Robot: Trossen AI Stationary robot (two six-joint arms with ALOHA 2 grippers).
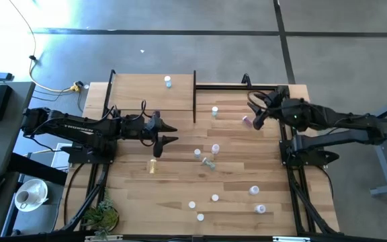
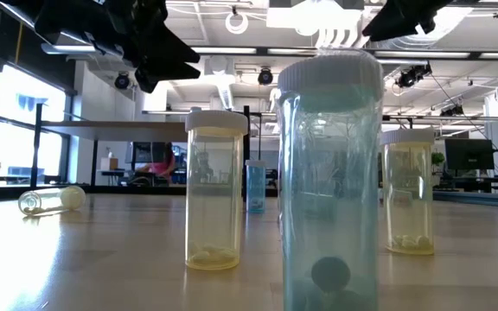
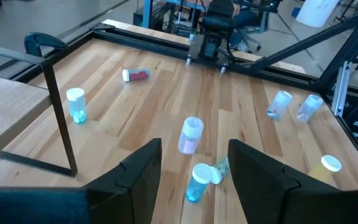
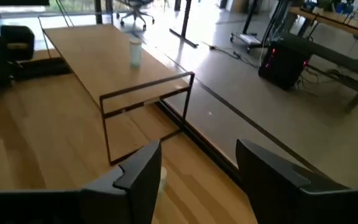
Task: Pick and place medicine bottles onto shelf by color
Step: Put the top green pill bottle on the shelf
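From above we see the shelf (image 1: 140, 94) at the far left part of the wooden desk (image 1: 247, 208), a light board with thin black posts, and one pale blue bottle (image 1: 168, 82) stands upright on it near its far edge. The left gripper (image 1: 167, 132) hangs over the desk just in front of the shelf's near right corner, its fingers (image 3: 143, 167) spread apart with nothing between them. In its wrist view a pink-tinted bottle (image 3: 190, 135) stands upright just ahead of the fingers, a blue bottle (image 3: 199, 182) stands closer in, and a greenish bottle (image 3: 219, 170) lies on its side touching or just beside that blue one. The same view shows a red-filled bottle (image 3: 137, 75) lying on its side farther off, and a light blue bottle (image 3: 76, 104) upright near the shelf's black post (image 3: 59, 112). The right gripper (image 1: 256, 115) hovers near the far right of the desk, beside the lying pink bottle (image 1: 246, 120); its fingers (image 4: 143, 168) stand apart and empty, facing the shelf. A yellow bottle (image 1: 152, 166) lies on the desk near the left arm, and several pale bottles (image 1: 215, 197) are scattered over the near half of the desk. At desk height a tall blue-tinted bottle (image 2: 328, 181) stands closest, between two upright yellow ones (image 2: 214, 190).
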